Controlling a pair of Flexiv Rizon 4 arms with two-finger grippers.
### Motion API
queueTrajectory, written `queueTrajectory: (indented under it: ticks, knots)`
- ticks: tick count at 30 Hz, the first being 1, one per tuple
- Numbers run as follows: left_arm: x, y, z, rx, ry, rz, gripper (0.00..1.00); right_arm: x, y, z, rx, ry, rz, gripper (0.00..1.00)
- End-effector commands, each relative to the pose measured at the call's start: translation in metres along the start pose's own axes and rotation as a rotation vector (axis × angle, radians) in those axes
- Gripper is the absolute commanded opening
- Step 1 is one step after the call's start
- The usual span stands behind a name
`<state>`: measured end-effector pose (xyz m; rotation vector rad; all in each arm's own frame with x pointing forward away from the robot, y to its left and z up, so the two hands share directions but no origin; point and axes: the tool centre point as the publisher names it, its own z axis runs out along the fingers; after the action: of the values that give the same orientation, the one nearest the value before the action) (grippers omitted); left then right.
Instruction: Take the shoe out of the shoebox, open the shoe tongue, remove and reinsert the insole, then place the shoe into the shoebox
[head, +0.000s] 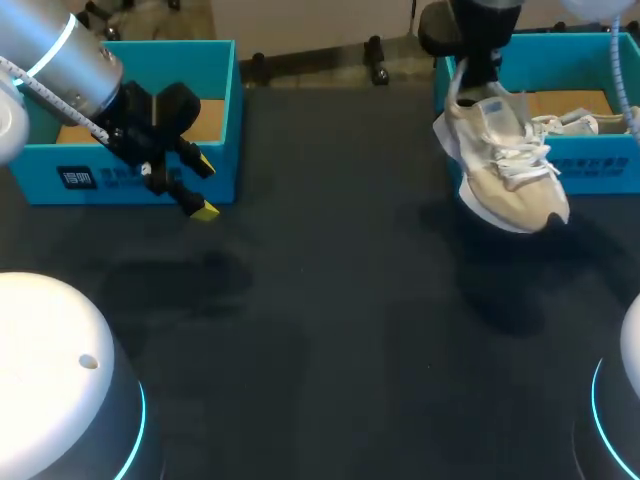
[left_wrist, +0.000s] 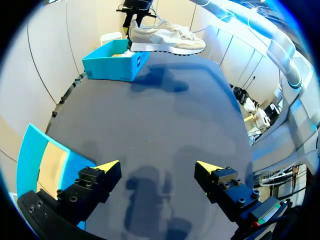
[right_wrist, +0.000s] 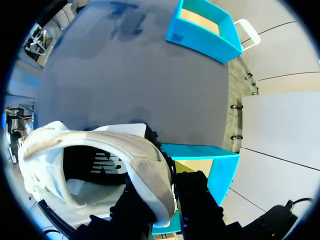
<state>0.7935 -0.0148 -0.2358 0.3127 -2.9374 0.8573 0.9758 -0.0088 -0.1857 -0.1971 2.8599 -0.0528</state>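
A beige and white shoe (head: 507, 165) hangs tilted in the air, toe down, in front of the right blue shoebox (head: 590, 165). My right gripper (head: 468, 88) is shut on its heel collar. In the right wrist view the heel wall (right_wrist: 150, 175) sits pinched between the black fingers (right_wrist: 197, 202), with the shoe's opening beside them and the shoebox rim (right_wrist: 200, 150) below. My left gripper (head: 203, 188) stands open and holds nothing, in front of the left blue box (head: 120, 175). From the left wrist view the shoe (left_wrist: 167, 40) hangs far ahead of the open gripper (left_wrist: 159, 167).
A second light shoe (head: 580, 122) lies inside the right shoebox. The left blue box (left_wrist: 42, 160) sits close beside my left finger. Dark table surface (head: 330, 330) stretches between the two boxes.
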Motion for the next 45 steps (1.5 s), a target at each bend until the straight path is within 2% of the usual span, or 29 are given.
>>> queueTrajectory:
  ticks: [1, 6, 9, 16, 25, 27, 32, 45]
  knots:
    - [0.001, 0.0, -0.001, -0.002, -0.001, -0.001, 1.0, 0.001, -0.001, -0.001, -0.002, -0.002, -0.001, 0.0]
    - [0.001, 0.0, -0.001, -0.002, -0.001, -0.001, 1.0, 0.001, -0.001, -0.001, -0.002, -0.002, -0.001, 0.0]
    - [0.001, 0.0, -0.001, -0.002, -0.001, -0.001, 1.0, -0.009, -0.015, 0.001, -0.015, -0.008, 0.019, 0.0]
    - [0.001, 0.0, -0.001, -0.002, -0.001, -0.001, 1.0, -0.041, -0.053, 0.003, 0.0, -0.043, 0.062, 0.0]
    - [0.001, 0.0, -0.001, -0.002, -0.001, -0.001, 1.0, -0.082, -0.108, 0.017, 0.09, -0.069, 0.1, 0.0]
    - [0.001, 0.0, -0.001, -0.002, -0.001, -0.001, 1.0, -0.087, -0.121, 0.021, 0.083, -0.072, 0.113, 0.0]
    - [0.001, 0.0, -0.001, -0.002, -0.001, -0.001, 1.0, -0.096, -0.159, 0.02, 0.129, -0.083, 0.107, 0.0]
    - [0.001, 0.0, -0.001, -0.002, -0.001, -0.001, 1.0, -0.096, -0.159, 0.02, 0.129, -0.083, 0.107, 0.0]
